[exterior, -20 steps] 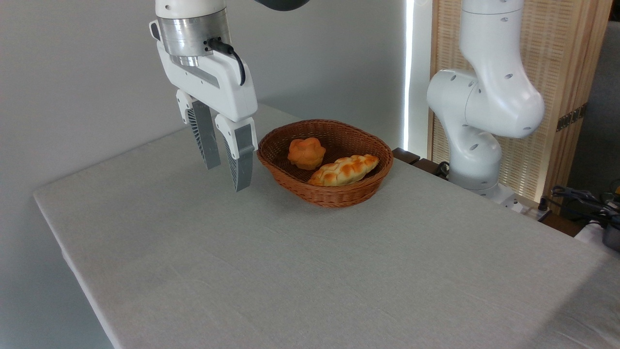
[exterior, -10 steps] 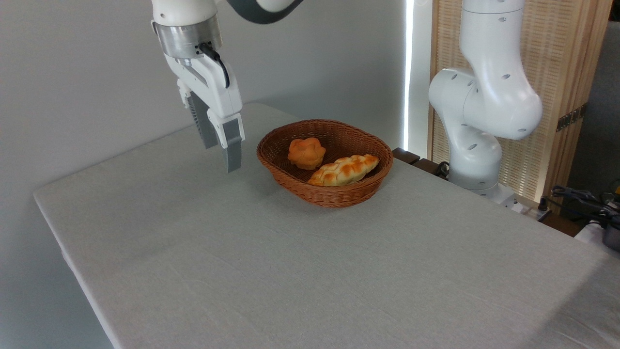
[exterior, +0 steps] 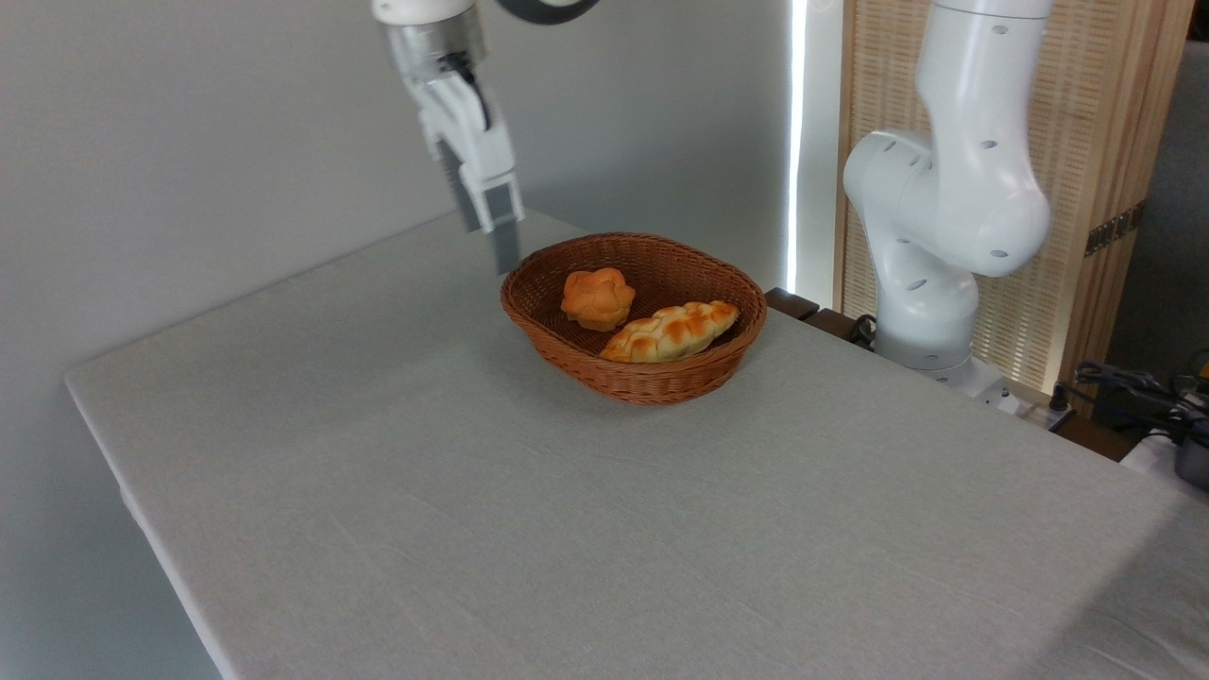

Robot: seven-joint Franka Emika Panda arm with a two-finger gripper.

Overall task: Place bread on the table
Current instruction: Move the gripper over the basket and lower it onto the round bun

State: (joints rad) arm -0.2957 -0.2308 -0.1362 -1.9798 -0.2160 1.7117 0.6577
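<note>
Bun (exterior: 597,297) sits in basket (exterior: 633,316) beside loaf (exterior: 670,331); gripper (exterior: 491,231) edge-on, fingers' gap unreadable, holding nothing.

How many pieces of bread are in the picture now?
2, both inside the brown wicker basket: the small round orange bun at its back left, the longer braided golden loaf in front. None seems hidden.

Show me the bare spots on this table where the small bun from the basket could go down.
The table is bare in front of the basket, towards the near edge, and to its left, out to the left edge. The crowded part is the basket itself, holding the bun and a braided loaf, with the gripper hanging just beyond its left rim.
</note>
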